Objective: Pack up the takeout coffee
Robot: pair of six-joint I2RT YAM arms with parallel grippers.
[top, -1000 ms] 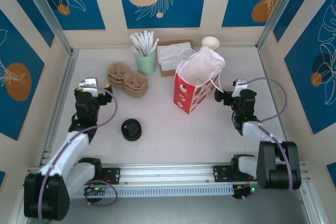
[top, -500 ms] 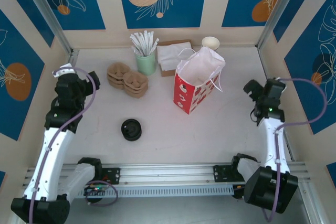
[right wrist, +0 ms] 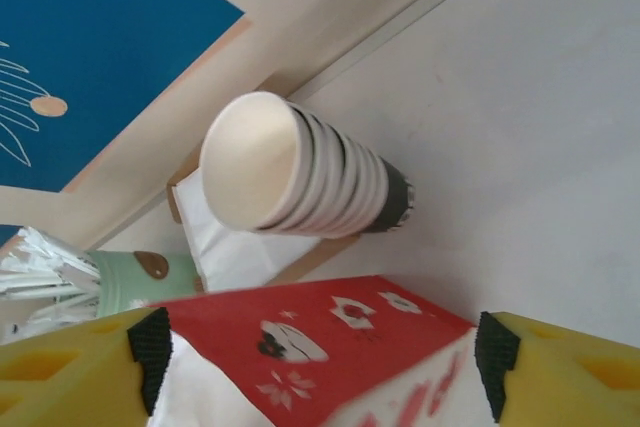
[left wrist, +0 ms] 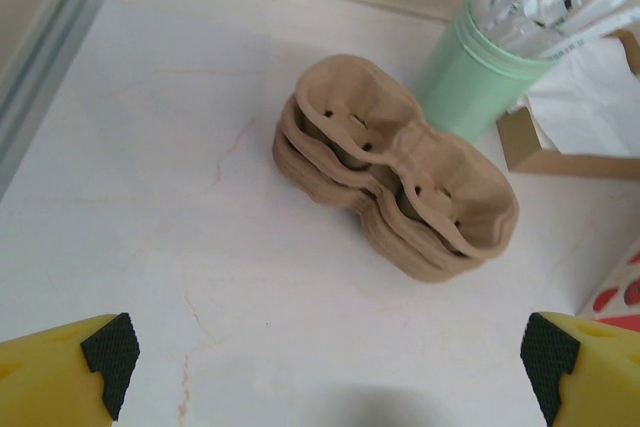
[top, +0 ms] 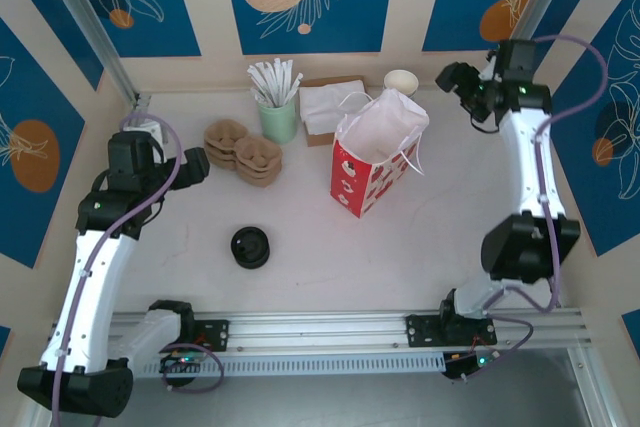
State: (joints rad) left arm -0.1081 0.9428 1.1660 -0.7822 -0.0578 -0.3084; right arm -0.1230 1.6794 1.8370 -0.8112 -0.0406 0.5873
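Takeout coffee (top: 250, 246): upright on the table (top: 420, 237), black lid up, front-left of centre. Stands alone, touched by neither arm.

Red bag (top: 372, 165): behind and to the right of the coffee, well apart from it, mouth open, white lining showing, handles loose at the rim.

Pulp cup carriers (left wrist: 395, 172): a nested stack behind the coffee toward the left, just beside a mint green holder (top: 278, 119) full of white wrapped sticks. A brown box of napkins (top: 325, 107) sits to the right of the holder, behind the bag.

Stack of cream cups (right wrist: 300, 172): at the back wall, behind the bag, lidless.

Left gripper (left wrist: 330, 355): released, fingers spread wide, nothing between them; hangs above bare table just left of the carriers.

Right gripper (right wrist: 322, 355): raised at the back right near the cream cups, fingers apart, holding nothing; the bag's rim lies below it.
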